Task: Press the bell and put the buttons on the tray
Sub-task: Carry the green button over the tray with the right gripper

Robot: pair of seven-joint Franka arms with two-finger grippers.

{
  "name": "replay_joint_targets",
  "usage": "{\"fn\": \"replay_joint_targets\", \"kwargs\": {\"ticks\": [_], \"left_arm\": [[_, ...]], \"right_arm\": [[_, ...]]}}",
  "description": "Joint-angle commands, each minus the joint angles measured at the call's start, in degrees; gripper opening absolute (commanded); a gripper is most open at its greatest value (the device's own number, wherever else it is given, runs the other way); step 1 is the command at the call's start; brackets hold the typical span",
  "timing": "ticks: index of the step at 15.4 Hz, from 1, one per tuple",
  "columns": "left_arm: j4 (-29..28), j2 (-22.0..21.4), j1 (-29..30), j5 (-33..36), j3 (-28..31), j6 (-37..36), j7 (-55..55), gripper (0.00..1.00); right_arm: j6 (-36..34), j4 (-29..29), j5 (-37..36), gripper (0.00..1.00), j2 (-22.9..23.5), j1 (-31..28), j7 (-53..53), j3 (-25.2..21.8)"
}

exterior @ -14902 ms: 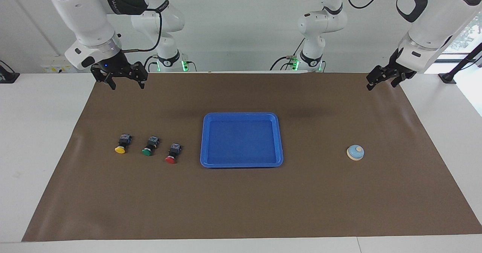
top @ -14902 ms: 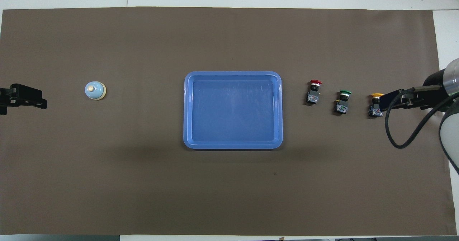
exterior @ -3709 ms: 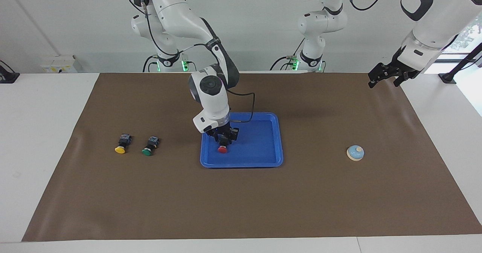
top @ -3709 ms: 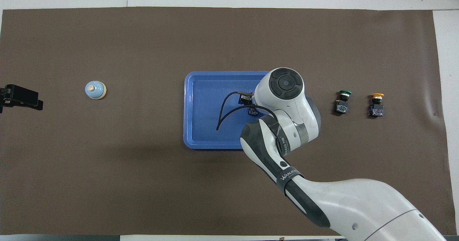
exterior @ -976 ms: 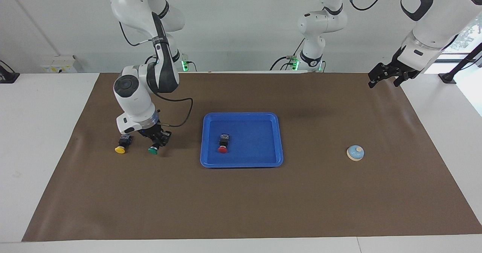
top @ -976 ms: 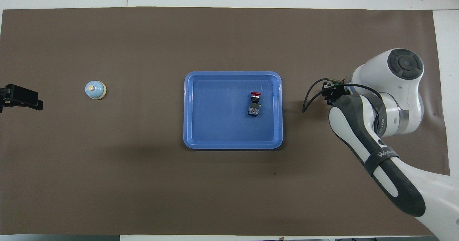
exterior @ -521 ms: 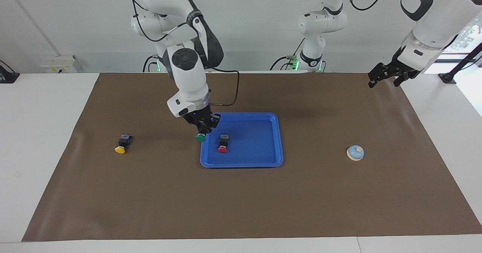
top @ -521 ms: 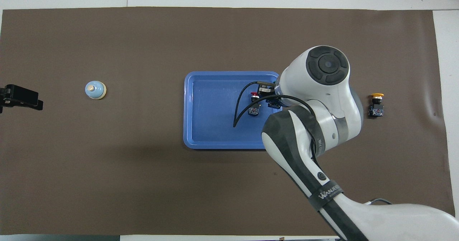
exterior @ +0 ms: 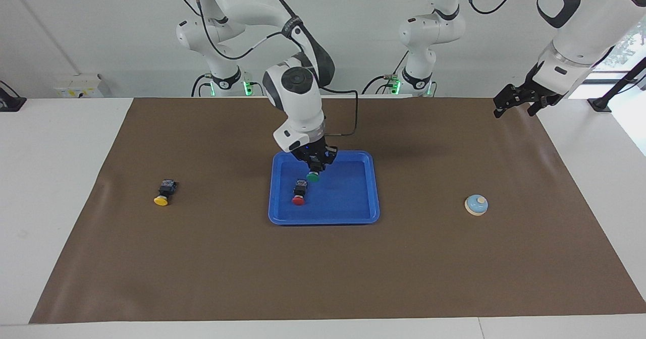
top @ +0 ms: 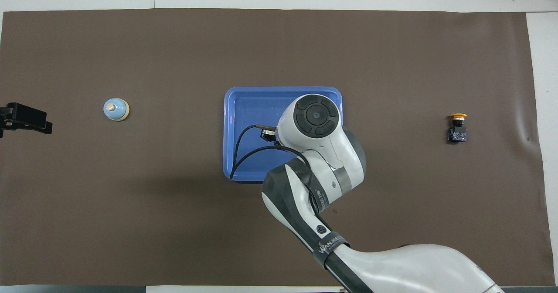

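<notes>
My right gripper (exterior: 314, 168) is shut on the green button (exterior: 313, 177) and holds it over the blue tray (exterior: 353, 220), above the part nearer the robots. The red button (exterior: 299, 193) lies in the tray, close beside the green one. The yellow button (exterior: 162, 193) lies on the mat toward the right arm's end, also in the overhead view (top: 457, 127). The bell (exterior: 476, 204) stands toward the left arm's end, also in the overhead view (top: 116, 110). In the overhead view my right arm hides the green and red buttons and part of the tray (top: 244, 105). My left gripper (exterior: 515, 103) waits open above the mat's left-arm end.
A brown mat (exterior: 323, 278) covers the table, with white table edge around it. The right arm's cable (top: 244, 149) loops over the tray.
My right gripper has carried the green button from the tray's rim at the right arm's end to over the tray's inside. The left arm has not moved.
</notes>
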Motion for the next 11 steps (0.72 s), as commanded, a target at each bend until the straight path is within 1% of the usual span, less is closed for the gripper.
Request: {"fn": "replay_joint_targets", "kwargs": {"ticks": [1, 2, 5, 6, 7, 8, 10, 11], "left_arm": [[-0.21, -0.72, -0.15, -0.05, 0.32, -0.19, 0.26, 1.0], [-0.21, -0.72, -0.24, -0.05, 0.32, -0.19, 0.26, 1.0], [-0.21, -0.72, -0.24, -0.14, 0.32, -0.19, 0.26, 1.0], [-0.21, -0.72, -0.24, -0.05, 0.32, -0.19, 0.26, 1.0], [-0.21, -0.72, -0.24, -0.05, 0.32, -0.19, 0.26, 1.0], [-0.21, -0.72, -0.24, -0.14, 0.32, -0.19, 0.26, 1.0], [-0.21, -0.72, -0.24, -0.05, 0.32, -0.19, 0.26, 1.0], [-0.21, -0.72, -0.24, -0.05, 0.32, -0.19, 0.26, 1.0]], "right_arm": [[2.6, 1.07, 0.04, 0.0, 2.55, -0.45, 0.15, -0.26], [3.92, 0.73, -0.05, 0.0, 3.08, -0.45, 0.15, -0.17], [4.81, -0.15, -0.14, 0.0, 3.52, -0.62, -0.37, -0.26], [5.85, -1.11, -0.14, 0.06, 3.35, -0.62, -0.03, -0.26], [6.39, -1.91, -0.14, 0.36, 3.17, -0.45, 0.41, -0.17], [6.13, -2.18, -0.14, 0.42, 3.08, -0.1, 0.5, -0.17], [5.95, -2.35, -0.14, 0.68, 3.0, 0.34, 0.51, -0.26], [5.69, -2.27, -0.14, 0.73, 2.99, 0.34, 0.51, -0.26]]}}
